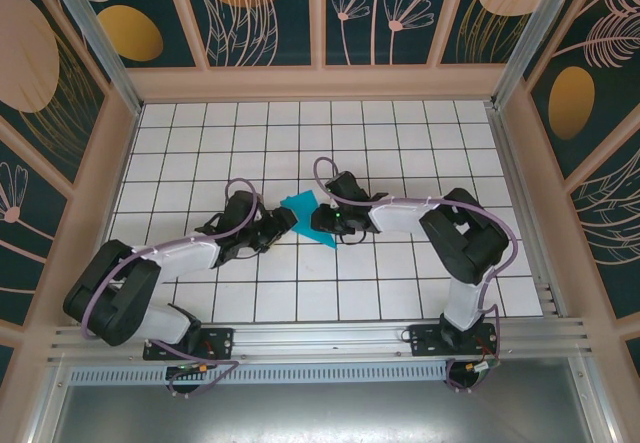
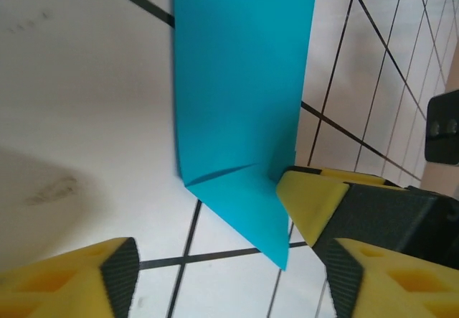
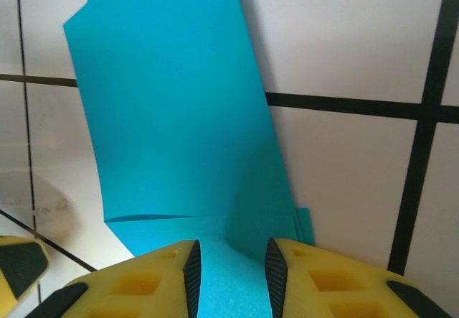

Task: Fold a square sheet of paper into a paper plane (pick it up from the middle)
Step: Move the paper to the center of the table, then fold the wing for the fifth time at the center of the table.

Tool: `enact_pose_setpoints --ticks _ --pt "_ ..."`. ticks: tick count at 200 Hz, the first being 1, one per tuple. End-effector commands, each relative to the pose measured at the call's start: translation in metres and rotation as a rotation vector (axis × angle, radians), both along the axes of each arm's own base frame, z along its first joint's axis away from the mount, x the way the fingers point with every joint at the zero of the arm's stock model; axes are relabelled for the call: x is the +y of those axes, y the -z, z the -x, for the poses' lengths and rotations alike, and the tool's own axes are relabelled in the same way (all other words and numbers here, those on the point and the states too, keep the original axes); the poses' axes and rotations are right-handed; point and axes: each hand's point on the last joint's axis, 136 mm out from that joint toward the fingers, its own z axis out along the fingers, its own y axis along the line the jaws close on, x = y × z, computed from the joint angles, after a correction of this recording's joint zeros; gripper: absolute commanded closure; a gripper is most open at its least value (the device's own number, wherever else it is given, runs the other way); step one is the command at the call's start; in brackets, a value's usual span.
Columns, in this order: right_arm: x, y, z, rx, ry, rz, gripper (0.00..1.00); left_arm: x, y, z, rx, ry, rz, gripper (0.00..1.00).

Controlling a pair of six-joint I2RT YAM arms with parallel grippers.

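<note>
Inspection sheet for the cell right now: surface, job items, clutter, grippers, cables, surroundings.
Surface: white table with black grid lines; faint smudge in the left wrist view.
Job's things: cyan sheet of paper, partly folded with creases showing, lying at mid-table between the two grippers. No finished plane yet.
Clutter: nothing seen.
Grippers: right gripper part open around the sheet's near edge; left gripper open, jaws wide, at the sheet's tip and not gripping it.
Cables: purple cables loop along both arms, none lying on the paper.
Surroundings: dark floral walls on three sides; aluminium rail at the near edge.
</note>
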Motion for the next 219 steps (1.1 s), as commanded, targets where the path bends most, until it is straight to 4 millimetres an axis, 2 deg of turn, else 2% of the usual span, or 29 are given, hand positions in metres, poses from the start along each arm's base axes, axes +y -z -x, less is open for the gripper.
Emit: enact_pose_setpoints --ticks 1,29,92,129,172,191,219 --pt "-0.015 0.020 0.010 0.073 0.024 -0.008 0.66 -0.017 -0.011 -0.005 -0.010 0.013 0.079 0.35" --pt "-0.025 0.019 0.012 0.101 0.040 -0.068 0.66 -0.023 -0.006 -0.005 0.010 0.009 0.091 0.36" --pt "-0.034 0.020 0.016 0.153 0.056 -0.168 0.66 -0.022 0.005 -0.016 0.033 -0.058 0.084 0.52" --pt "-0.038 0.023 0.018 0.166 0.060 -0.176 0.67 -0.024 0.015 -0.019 0.055 -0.049 0.063 0.54" --pt "-0.039 0.023 0.019 0.175 0.062 -0.190 0.67 -0.032 0.011 -0.026 0.034 -0.013 0.064 0.60" --pt "-0.039 0.022 0.019 0.176 0.061 -0.191 0.67 -0.032 0.016 -0.025 0.046 -0.011 0.049 0.60" --pt "-0.039 0.022 0.018 0.174 0.061 -0.188 0.67 -0.029 0.021 -0.024 0.061 -0.020 0.026 0.54"
